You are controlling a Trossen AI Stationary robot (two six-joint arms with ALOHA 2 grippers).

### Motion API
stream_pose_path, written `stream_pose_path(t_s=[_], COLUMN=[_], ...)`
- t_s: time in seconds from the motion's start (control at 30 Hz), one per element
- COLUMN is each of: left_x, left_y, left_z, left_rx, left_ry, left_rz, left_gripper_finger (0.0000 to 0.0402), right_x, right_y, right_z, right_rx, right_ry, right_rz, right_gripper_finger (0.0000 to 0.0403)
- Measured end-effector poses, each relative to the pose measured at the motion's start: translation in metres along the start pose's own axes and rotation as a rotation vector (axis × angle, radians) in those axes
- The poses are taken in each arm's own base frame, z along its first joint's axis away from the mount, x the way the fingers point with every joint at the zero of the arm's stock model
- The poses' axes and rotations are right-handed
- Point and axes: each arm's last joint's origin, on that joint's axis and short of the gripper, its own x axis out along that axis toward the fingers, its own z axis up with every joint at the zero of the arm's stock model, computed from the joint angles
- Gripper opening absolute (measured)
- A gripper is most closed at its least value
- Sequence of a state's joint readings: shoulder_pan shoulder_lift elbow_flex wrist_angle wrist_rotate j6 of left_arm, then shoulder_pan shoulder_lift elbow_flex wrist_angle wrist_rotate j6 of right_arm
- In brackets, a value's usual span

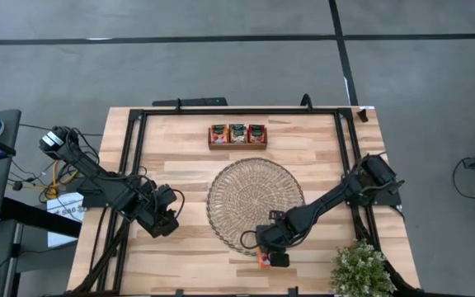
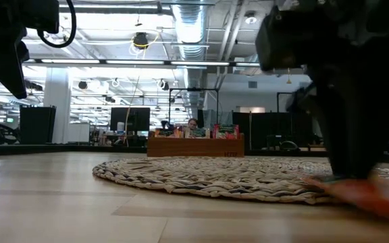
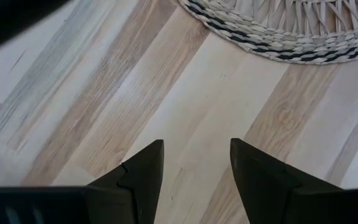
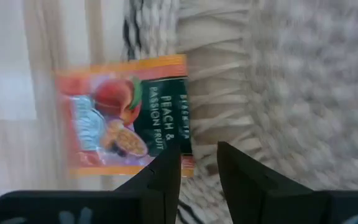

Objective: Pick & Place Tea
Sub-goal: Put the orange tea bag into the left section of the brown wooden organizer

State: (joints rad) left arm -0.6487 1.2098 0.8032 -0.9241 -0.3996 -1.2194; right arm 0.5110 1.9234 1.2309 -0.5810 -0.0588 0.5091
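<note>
One red-orange tea packet (image 4: 126,115) with a dark green label lies flat at the near edge of the round woven mat (image 1: 254,198), half on the mat and half on the wood. In the high view the tea packet (image 1: 264,261) shows just near-side of my right gripper (image 1: 269,252). My right gripper (image 4: 199,149) hangs low over it, fingers a little apart, with the packet beside one finger and its corner and some mat showing in the gap. More packets (image 1: 237,133) stand in the wooden tray (image 1: 237,146) at the far side. My left gripper (image 3: 196,149) is open over bare wood, left of the mat. My right gripper comes down from above at the packet's corner (image 4: 182,158). One fingertip (image 4: 169,165) overlaps that corner in the wrist view. I cannot tell whether it touches. Nothing is held between the two fingers, and the packet lies flat on the mat edge and table.
A potted green plant (image 1: 361,271) stands at the near right corner, close to the right arm. A black frame (image 1: 134,148) runs along the table's sides. The mat (image 2: 208,179) fills the middle; bare wood lies left of it and between it and the tray (image 2: 194,146).
</note>
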Motion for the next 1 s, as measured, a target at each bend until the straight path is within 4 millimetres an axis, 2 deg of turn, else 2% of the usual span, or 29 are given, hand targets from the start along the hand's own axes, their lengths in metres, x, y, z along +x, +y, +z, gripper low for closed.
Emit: stream_pose_path(t_s=[0.17,0.27,0.7,1.0], left_x=[0.000,0.000,0.000,0.000], left_y=[-0.001,-0.001,-0.001,-0.001], left_z=[0.000,0.000,0.000,0.000], left_rx=[0.017,0.022,0.041,0.048], left_ry=[-0.002,-0.003,-0.003,-0.003], left_rz=[-0.006,-0.009,-0.009,-0.010], left_gripper_finger=[0.0177,0.0177,0.0177,0.0177], right_x=[0.020,0.025,0.026,0.018], right_y=[0.002,0.001,0.000,0.004], right_z=[-0.001,-0.002,-0.003,0.004], right_rx=[0.016,0.034,0.091,0.070], right_ry=[0.052,0.069,0.058,0.060], right_rz=[0.020,0.015,-0.017,-0.048], right_gripper_finger=[0.0097,0.0097,0.0096,0.0049])
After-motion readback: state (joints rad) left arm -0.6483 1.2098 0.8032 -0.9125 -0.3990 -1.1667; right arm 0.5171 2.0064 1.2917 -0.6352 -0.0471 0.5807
